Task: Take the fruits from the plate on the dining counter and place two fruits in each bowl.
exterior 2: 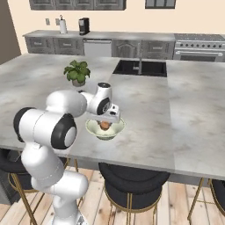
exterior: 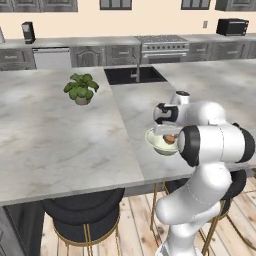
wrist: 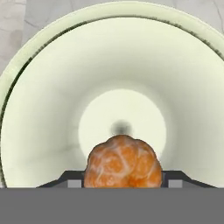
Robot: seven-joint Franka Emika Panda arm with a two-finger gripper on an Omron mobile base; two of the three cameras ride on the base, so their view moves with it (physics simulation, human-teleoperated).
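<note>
The dining counter (exterior: 60, 140) carries, from the left, one small potted plant (exterior: 81, 88) with broad green leaves, standing well apart from the one bowl (exterior: 161, 142) in view near the counter's front edge. A dark sink (exterior: 134, 75) is set into the top behind them.

The bowl (exterior 2: 105, 128) is round and deep, pale cream-green with a lighter rim. In the hand view its inside (wrist: 118, 87) is bare and smooth, with a small grey shadow on the floor just above the fruit.

Fruit count in view: one. It is an orange-red fruit (wrist: 122, 162), round and slightly lobed, with pale streaks over its skin. In both base views it sits above the bowl's hollow, under the hand (exterior 2: 104, 125).

The gripper (wrist: 122, 181) hangs over the bowl, pointing down into it, with its jaws drawn in against the two sides of the orange-red fruit and gripping it. Whether the fruit touches the bowl's floor cannot be told.

Bar stools (exterior: 82, 215) with dark seats, at least two, stand below the counter's front edge.
</note>
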